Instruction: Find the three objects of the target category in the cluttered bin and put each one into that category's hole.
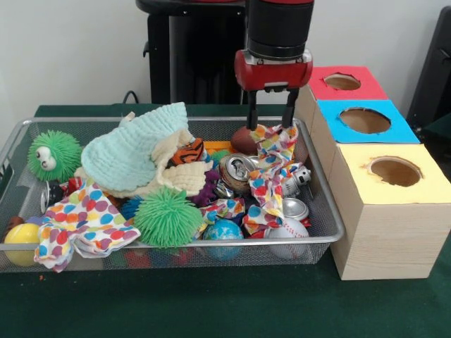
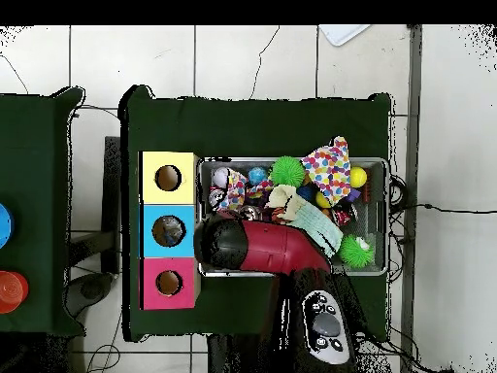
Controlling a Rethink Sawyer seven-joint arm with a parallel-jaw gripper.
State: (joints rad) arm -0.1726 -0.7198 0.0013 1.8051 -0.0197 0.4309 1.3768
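Observation:
The silver wire-mesh bin (image 1: pixel 211 248) is full of clutter; it also shows in the overhead view (image 2: pixel 389 194). No see-through plastic bag shows in either view. My gripper (image 1: pixel 270 127) hangs over the bin's back right part, its two black fingers apart. The tips straddle the top edge of a polka-dot cloth (image 1: pixel 271 172) that drapes down over the cans. In the overhead view my red arm (image 2: pixel 267 248) hides the gripper. The red-topped hole (image 1: pixel 342 82) is the farthest from the camera in the front view, behind the blue one; it also shows from overhead (image 2: pixel 169 283).
The blue-topped hole (image 1: pixel 365 120) and yellow-topped hole (image 1: pixel 394 170) sit on the box right of the bin. In the bin lie a mint cloth (image 1: pixel 134 151), two green spiky balls (image 1: pixel 168 216), a second polka-dot cloth (image 1: pixel 81 222), drink cans (image 1: pixel 237 169), a baseball (image 1: pixel 287 236) and a yellow ball (image 1: pixel 22 239).

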